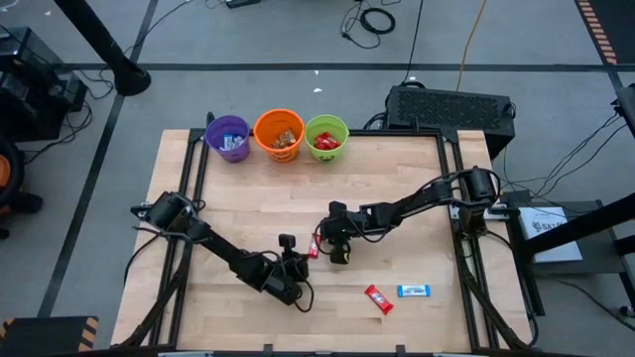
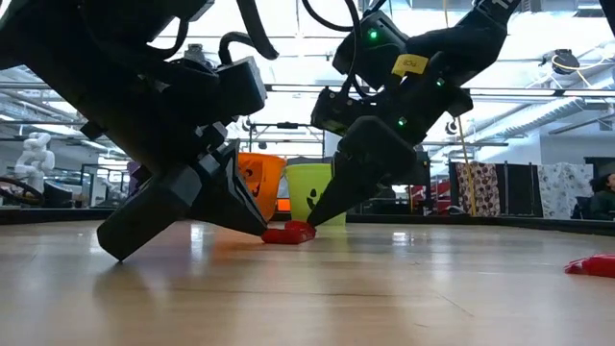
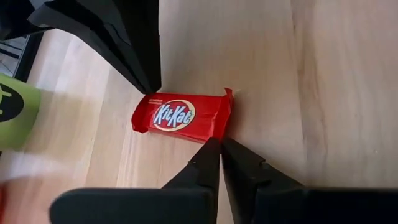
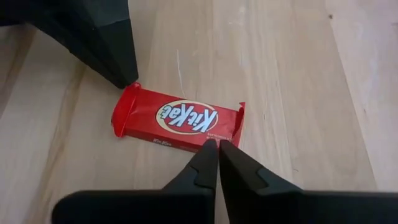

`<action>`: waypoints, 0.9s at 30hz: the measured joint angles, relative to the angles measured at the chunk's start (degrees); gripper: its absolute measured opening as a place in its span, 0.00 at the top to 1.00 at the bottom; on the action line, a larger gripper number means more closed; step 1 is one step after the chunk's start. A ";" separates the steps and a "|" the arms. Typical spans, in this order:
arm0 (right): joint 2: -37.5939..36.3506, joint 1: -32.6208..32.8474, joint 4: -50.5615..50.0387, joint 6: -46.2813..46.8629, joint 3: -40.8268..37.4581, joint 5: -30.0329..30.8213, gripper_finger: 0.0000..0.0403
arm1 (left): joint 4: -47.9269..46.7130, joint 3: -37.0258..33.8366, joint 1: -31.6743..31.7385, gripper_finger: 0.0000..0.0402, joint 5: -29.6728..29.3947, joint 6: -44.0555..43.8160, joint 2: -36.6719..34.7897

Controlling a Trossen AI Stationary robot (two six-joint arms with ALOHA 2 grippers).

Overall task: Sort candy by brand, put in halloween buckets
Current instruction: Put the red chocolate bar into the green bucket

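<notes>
High view shows where I stand in the sort: the purple bucket point(image 1: 229, 138), the orange bucket point(image 1: 279, 134) and the green bucket point(image 1: 326, 137) sit in a row at the far edge of the table point(image 1: 417, 188), each already holding some candy, and three bars are left on the wood. One red KitKat point(image 3: 182, 116) lies mid-table between my two arms; another red bar point(image 1: 378, 297) and a blue bar point(image 1: 414, 291) wait nearer the front edge, well apart from it. My left gripper point(image 3: 219, 149) is down at one end of the KitKat with its fingers pressed together, tips at the wrapper's edge and nothing pinched between them. My right gripper point(image 4: 216, 151) is at the opposite end, fingers likewise pressed together on nothing, tips just at the wrapper. The bar lies flat on the table, not lifted. I judge most of the sorting done, with these three bars to go.
</notes>
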 joint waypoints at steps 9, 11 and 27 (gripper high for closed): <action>0.00 0.02 -0.47 -1.19 0.00 2.24 1.00 | -0.11 0.00 0.11 0.97 0.92 -0.08 -0.02; -0.30 0.14 -1.20 -1.36 0.00 3.20 1.00 | -0.13 0.00 0.11 0.97 0.94 -0.10 -0.02; -1.27 -0.44 -2.45 2.85 -0.02 3.26 0.92 | -0.17 0.00 0.11 0.97 1.09 -0.12 -0.02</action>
